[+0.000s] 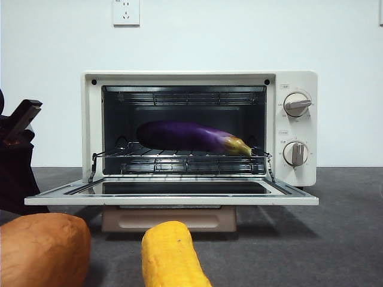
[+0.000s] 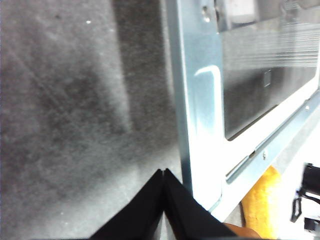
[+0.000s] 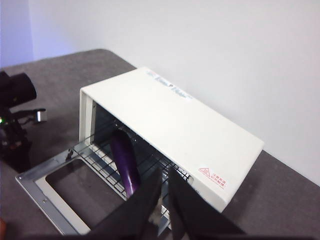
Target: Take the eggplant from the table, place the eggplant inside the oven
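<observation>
Above the oven's knob end, my right gripper [image 3: 164, 197] hangs with its two black jaws drawn nearly together and nothing between them; it is well clear of the cavity and tilted down toward the open door. From that wrist I look onto the oven [image 3: 175, 122], its cream top facing me and the door [image 3: 37, 187] folded flat; the eggplant [image 3: 125, 162] lies lengthwise on the wire rack [image 3: 97, 160] inside. From the front it rests on the rack with its yellowish stem end toward the knobs [image 1: 296, 104], wholly within the opening; I judge the placing step done. What remains, as I read it, is to shut the oven door. My left gripper [image 2: 164, 197] sits low beside the door's edge, jaws pressed together and empty, just over the table [image 2: 65, 125]; the front view shows it as a dark shape beside the oven. The corn [image 1: 170, 254] and sweet potato [image 1: 42, 248] lie untouched before the door.
</observation>
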